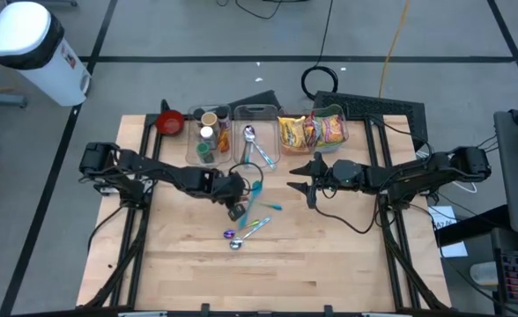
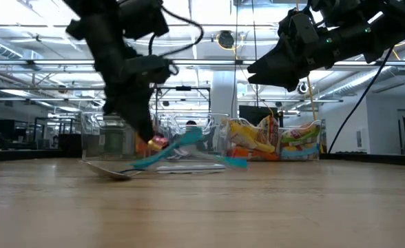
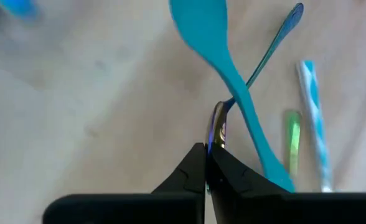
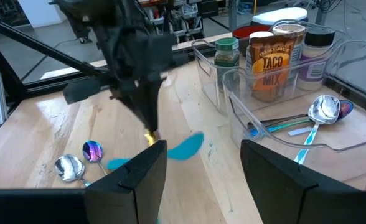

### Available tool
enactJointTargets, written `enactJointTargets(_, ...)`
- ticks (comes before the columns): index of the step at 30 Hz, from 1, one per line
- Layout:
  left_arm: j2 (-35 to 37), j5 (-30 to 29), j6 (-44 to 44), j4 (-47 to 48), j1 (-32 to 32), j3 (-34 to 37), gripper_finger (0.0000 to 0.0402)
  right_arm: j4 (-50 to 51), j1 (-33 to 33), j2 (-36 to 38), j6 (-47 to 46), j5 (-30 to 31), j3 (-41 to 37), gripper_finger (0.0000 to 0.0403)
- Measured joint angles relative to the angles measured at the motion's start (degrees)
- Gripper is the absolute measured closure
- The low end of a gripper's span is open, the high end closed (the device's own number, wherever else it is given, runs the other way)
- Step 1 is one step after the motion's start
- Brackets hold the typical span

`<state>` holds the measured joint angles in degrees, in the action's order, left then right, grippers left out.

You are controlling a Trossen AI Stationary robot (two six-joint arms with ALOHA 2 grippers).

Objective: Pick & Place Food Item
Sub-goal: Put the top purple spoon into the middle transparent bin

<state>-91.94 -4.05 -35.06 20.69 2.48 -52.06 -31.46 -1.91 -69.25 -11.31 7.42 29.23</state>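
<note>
While your left gripper [image 1: 235, 199] is low over the wooden table [image 1: 329, 264], its fingers are pinched tight on the bowl end of an iridescent spoon [image 3: 219, 127], right beside the teal spatula [image 3: 223, 62]. Your right gripper [image 1: 301, 182] hangs above the table, to the right of that spatula, jaws standing apart and holding nothing. Behind the spatula you've got the clear bins [image 1: 257, 132]; the snack packets [image 1: 314, 130] sit in the bin furthest right. Beyond the table, a bright open hall with ceiling lights.
</note>
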Motion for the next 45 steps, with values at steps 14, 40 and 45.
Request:
enactJointTargets(14, 0.1, -15.6, 21.5, 1.2, 4.5, -9.5, 0.0396, 0.0, 0.0, 0.0, 0.2, 0.0, 0.0, 0.0206)
enactJointTargets(40, 0.1, -26.4, 26.0, 12.6, 4.5, -23.9, 0.0397, 12.1, 1.3, -1.0, 0.1, -6.0, 3.8, 0.0206)
enactJointTargets(45, 0.1, -26.0, 25.4, 12.5, 4.6, -23.8, 0.0397, 11.8, 1.3, -1.0, 0.1, -9.5, 3.8, 0.0206)
